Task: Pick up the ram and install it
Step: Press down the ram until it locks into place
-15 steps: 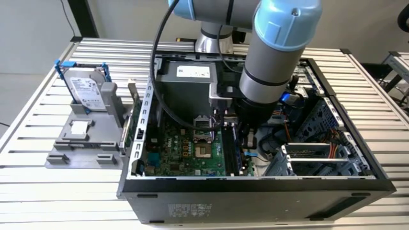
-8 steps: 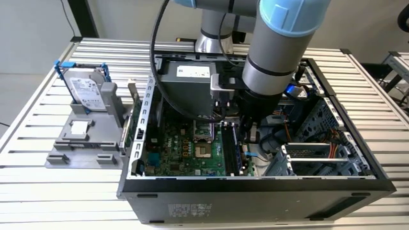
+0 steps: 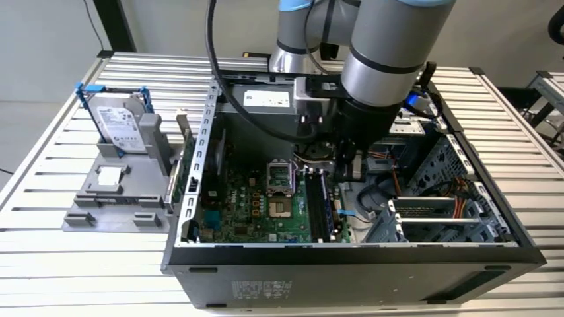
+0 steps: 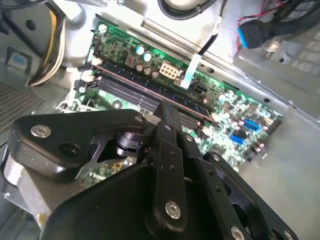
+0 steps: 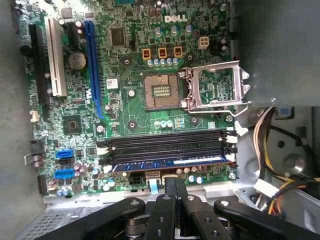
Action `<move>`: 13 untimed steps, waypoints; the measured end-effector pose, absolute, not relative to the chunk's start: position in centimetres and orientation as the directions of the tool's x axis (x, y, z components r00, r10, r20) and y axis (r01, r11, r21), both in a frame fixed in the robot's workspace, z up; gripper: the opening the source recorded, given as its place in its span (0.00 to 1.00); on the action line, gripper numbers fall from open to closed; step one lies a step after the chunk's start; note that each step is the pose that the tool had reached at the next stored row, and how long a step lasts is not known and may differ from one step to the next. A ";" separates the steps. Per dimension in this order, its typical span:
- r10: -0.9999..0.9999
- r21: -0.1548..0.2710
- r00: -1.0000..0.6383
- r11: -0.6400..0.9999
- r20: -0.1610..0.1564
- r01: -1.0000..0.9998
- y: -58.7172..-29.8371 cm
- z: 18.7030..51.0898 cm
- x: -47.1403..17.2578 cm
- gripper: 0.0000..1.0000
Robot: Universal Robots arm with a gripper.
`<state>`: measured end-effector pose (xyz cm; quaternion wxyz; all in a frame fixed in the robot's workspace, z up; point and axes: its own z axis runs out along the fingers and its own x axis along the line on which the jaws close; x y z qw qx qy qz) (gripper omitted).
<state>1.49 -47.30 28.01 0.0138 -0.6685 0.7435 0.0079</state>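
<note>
- A ribbed aluminium bench (image 3: pixel 53 172) carried an open black-and-grey computer case (image 3: pixel 352 271) lying on its side, so that its green motherboard (image 3: pixel 247 211) faced upward and could be reached from above.
- On the exterior view's left, a silver hard drive in a blue frame (image 3: pixel 119 122) stood upright in a grey plastic fixture (image 3: pixel 110 198), well apart from the work.
- The grey robot arm (image 3: pixel 387 59) reached down into the case, probably to work at the memory slots.
- The ram, a long thin dark blue-green stick with a pale label (image 5: pixel 170 163), lay in the outermost of the black memory slots (image 5: pixel 165 145), parallel to them; it looked seated, though whether the white end clips (image 5: pixel 230 157) had latched was unclear.
- The black gripper (image 5: pixel 175 192) hung just beside that slot row with its fingers pressed together and nothing between them.
- The first wrist view looked straight down and showed the open silver processor socket (image 5: pixel 212 87) and the blue expansion slot (image 5: pixel 92 65).
- The second wrist view looked along the ram (image 4: pixel 150 85) at a slant, showing its top edge standing above the empty slots beside it and a blue connector (image 4: pixel 247 35) among the cables.
</note>
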 end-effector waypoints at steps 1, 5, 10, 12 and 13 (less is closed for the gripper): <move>-0.994 -0.007 -0.106 0.106 -0.031 -0.994 -47.3 28.5 1.5 0.00; -0.994 -0.007 -0.106 0.106 -0.031 -0.994 -47.3 30.0 1.5 0.00; -0.994 -0.007 -0.106 0.106 -0.032 -0.994 -47.3 30.1 1.5 0.00; -0.994 -0.007 -0.106 0.106 -0.031 -0.994 -47.3 30.1 1.5 0.00; -0.994 -0.007 -0.106 0.106 -0.031 -0.994 -47.3 30.1 1.5 0.00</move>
